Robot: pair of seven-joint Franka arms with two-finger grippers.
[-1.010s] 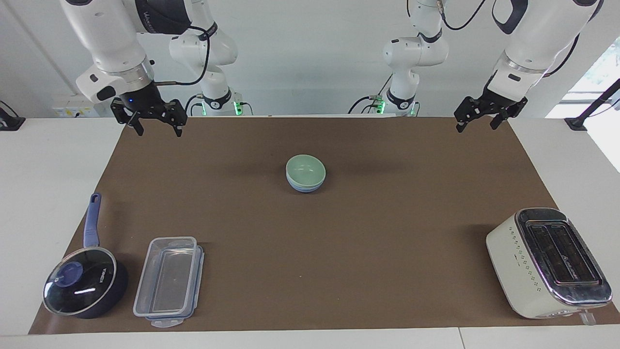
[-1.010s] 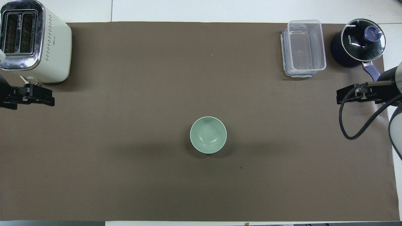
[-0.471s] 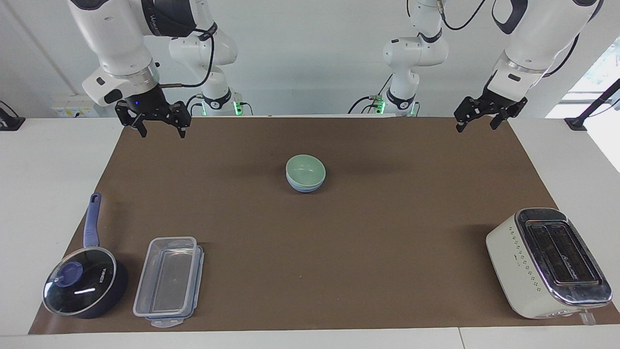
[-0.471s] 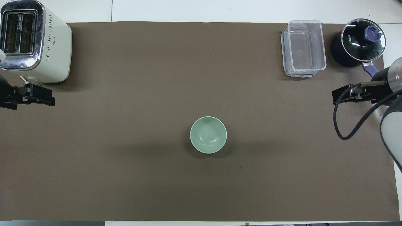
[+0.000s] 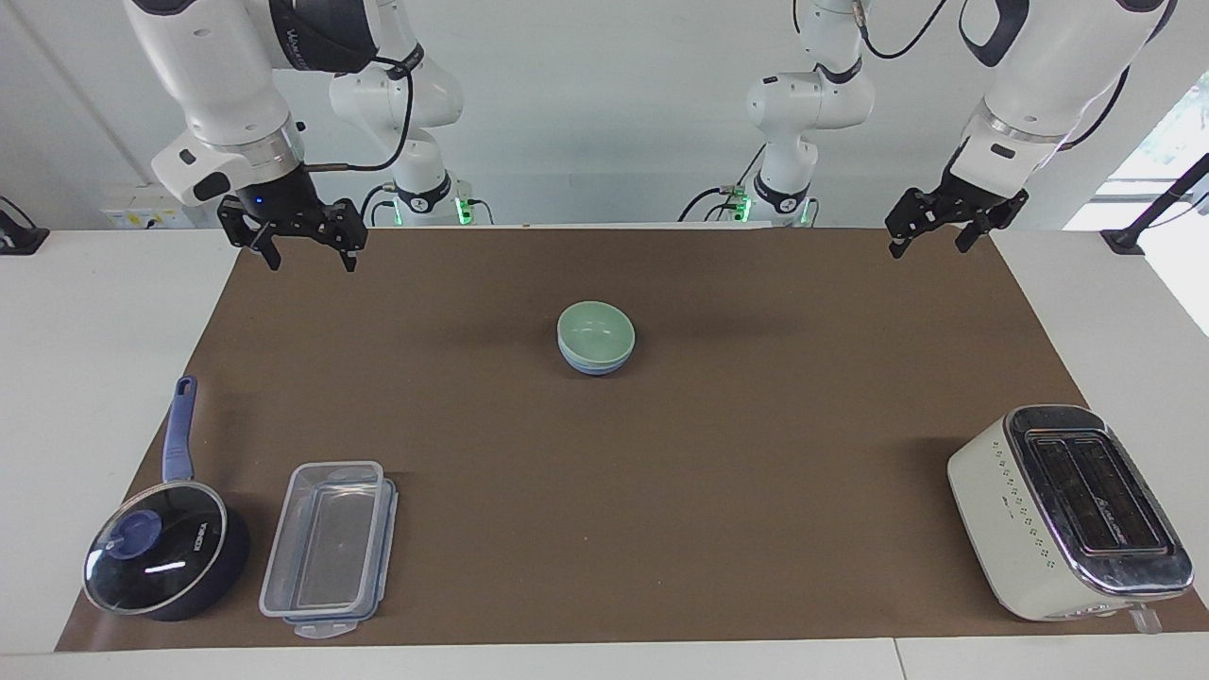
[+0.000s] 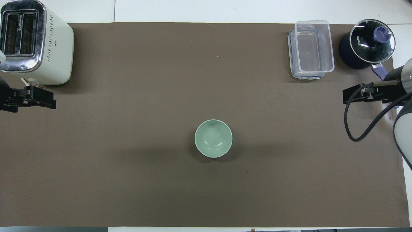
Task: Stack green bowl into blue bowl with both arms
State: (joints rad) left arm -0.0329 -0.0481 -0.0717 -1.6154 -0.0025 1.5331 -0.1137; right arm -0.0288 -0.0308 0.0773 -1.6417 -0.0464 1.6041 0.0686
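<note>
Two grippers hanging empty with fingers spread: right gripper over the mat corner at the right arm's end, left gripper over the corner at the left arm's end. Both sitting well apart from the green bowl, neither plainly nearer. Green bowl already nesting in the blue bowl mid-mat. Farther from the robots than the bowls: saucepan, clear container, toaster. Nothing standing between.

Toaster, saucepan, plastic container
</note>
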